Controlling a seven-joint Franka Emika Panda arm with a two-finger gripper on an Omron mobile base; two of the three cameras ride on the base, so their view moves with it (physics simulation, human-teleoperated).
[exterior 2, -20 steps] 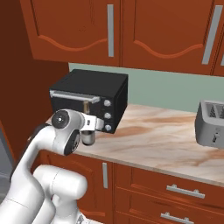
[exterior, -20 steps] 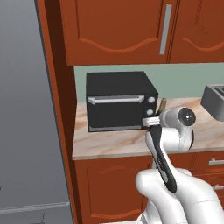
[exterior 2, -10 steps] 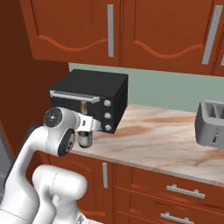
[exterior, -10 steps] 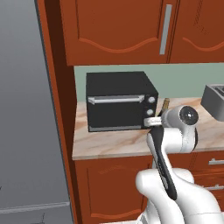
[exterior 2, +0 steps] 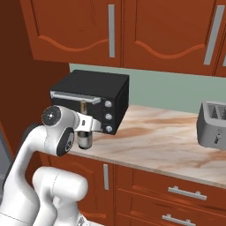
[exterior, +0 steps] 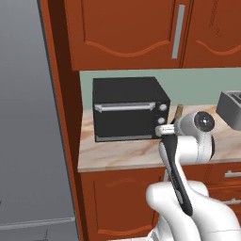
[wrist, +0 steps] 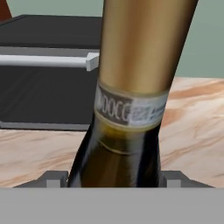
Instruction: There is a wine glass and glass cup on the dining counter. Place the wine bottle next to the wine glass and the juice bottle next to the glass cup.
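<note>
**A:** Because the task requires the wine bottle to end beside the wine glass on the dining counter, why does it stand where it does at this moment?

**B:** The wine bottle (wrist: 131,109) stands just to the right of the black toaster oven (exterior: 128,109), near that oven's front corner, over the marble worktop (exterior 2: 159,141). The hand (wrist: 114,178) is clamped on the bottle: in the hand view, one fingertip (wrist: 53,178) sits at each side of the dark shoulder, below the pale band and the brownish neck. In the right base view the dark body (exterior 2: 84,137) hangs at the worktop's front edge, neck upright. Whether the base rests on the marble or hangs clear of it cannot be determined.

**A:** Why grip at the shoulder?

**B:** Judgement: a grip there, below the slim neck, keeps the bottle upright for transport. The grasp is made; carrying and placement remain.

**A:** Describe the room, largest item first.

**B:** Left of the toaster oven stands a tall grey appliance front (exterior: 28,117). Above the oven hang red-brown wall cabinets (exterior 2: 110,31) with metal handles; behind it runs a pale green backsplash (exterior 2: 167,90). The worktop under the oven is pink-beige veined marble on red-brown drawers (exterior 2: 176,190). Well to the right of the oven sits a grey toaster (exterior 2: 213,124).
</note>
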